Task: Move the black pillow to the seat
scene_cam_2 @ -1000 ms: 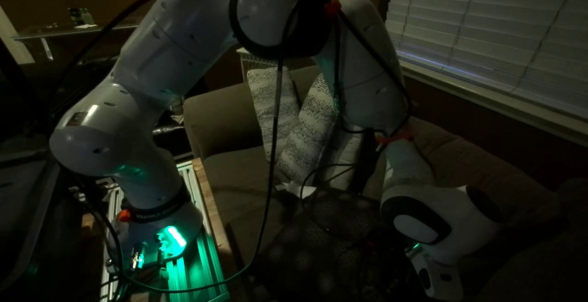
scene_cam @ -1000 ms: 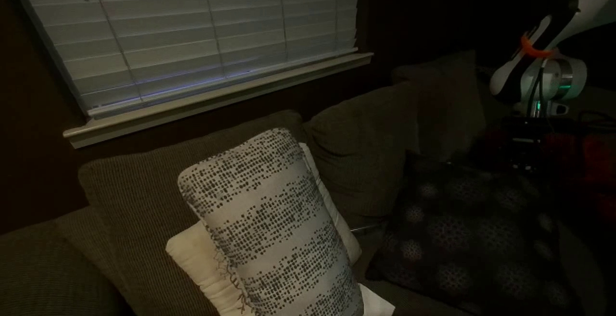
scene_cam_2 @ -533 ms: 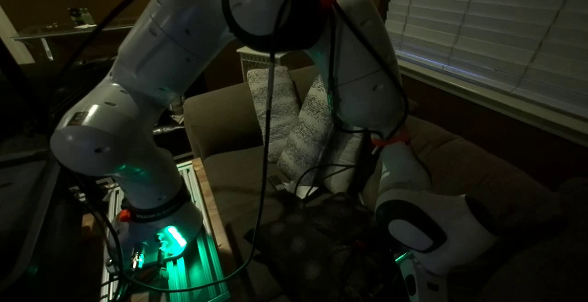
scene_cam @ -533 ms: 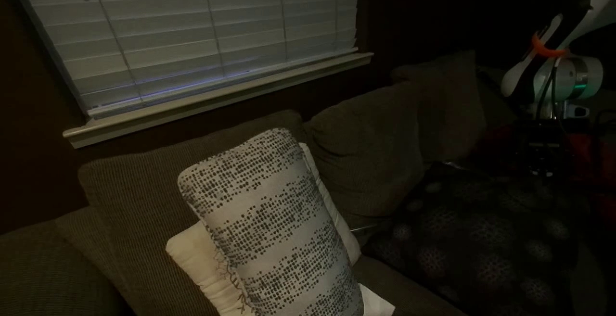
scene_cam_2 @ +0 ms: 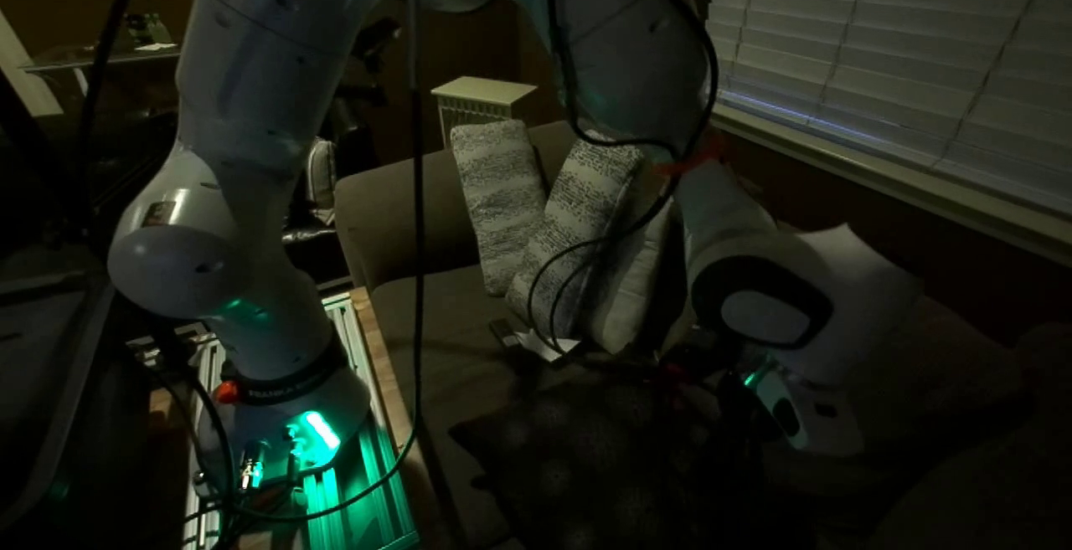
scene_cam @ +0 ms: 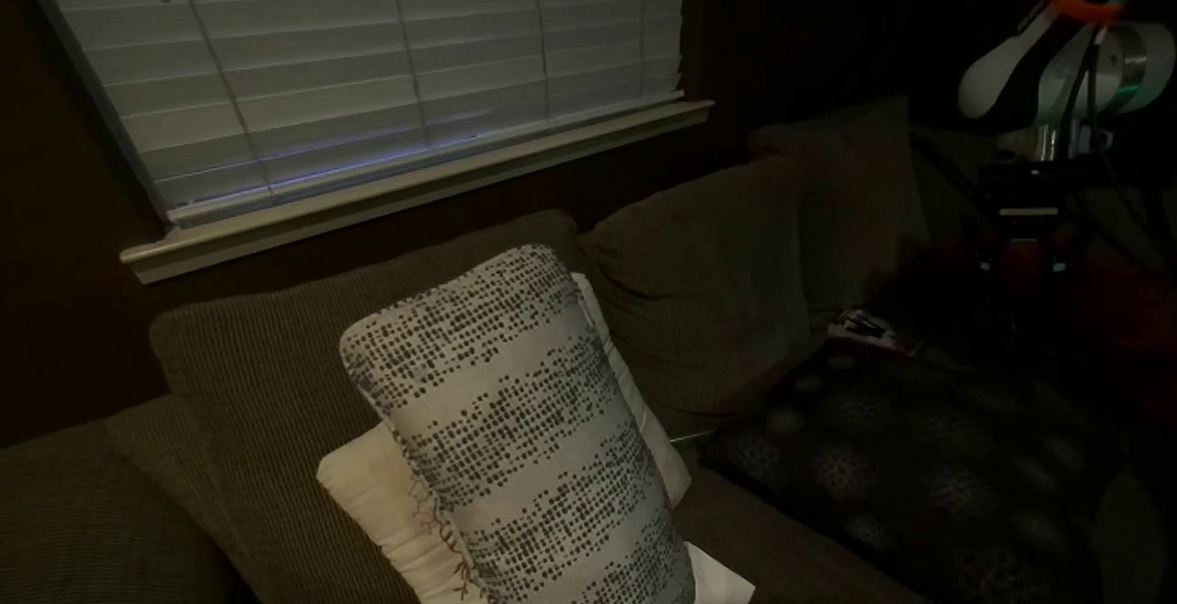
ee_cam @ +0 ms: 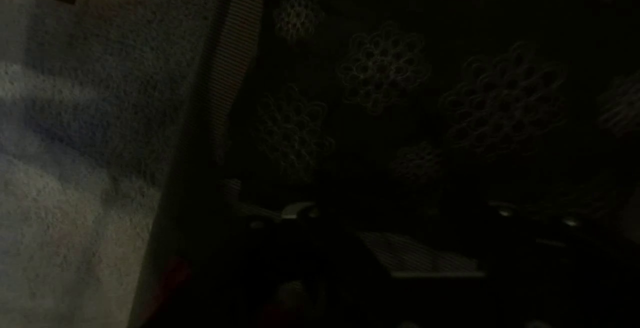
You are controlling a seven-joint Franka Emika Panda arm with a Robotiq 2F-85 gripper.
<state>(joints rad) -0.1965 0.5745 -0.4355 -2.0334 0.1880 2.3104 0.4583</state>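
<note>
The black pillow (scene_cam: 906, 457), dotted with pale flower-like motifs, lies on the seat (scene_cam: 768, 535) of the sofa. It also shows in an exterior view as a dark square (scene_cam_2: 578, 458), and its patterned face (ee_cam: 382, 68) fills much of the wrist view. My gripper (scene_cam: 1022, 278) hangs over the pillow's far edge with its two fingers apart. In the wrist view the gripper (ee_cam: 397, 205) is very dark, but a wide gap shows between the fingers, with nothing gripped there. The fingertips themselves are lost in shadow. Ribbed seat fabric (ee_cam: 232, 58) borders the pillow.
A speckled knit pillow (scene_cam: 533, 429) leans on a cream pillow (scene_cam: 368, 484) against the back cushions (scene_cam: 699, 291). A small printed object (scene_cam: 872, 332) sits behind the black pillow. White paper (scene_cam_2: 544, 344) lies on the seat. A loose cable (scene_cam_2: 419, 223) hangs from the arm.
My gripper has opened and risen, letting go of the black pillow's edge. The pillow has settled lower and flatter, and the printed object behind it has come into view.
</note>
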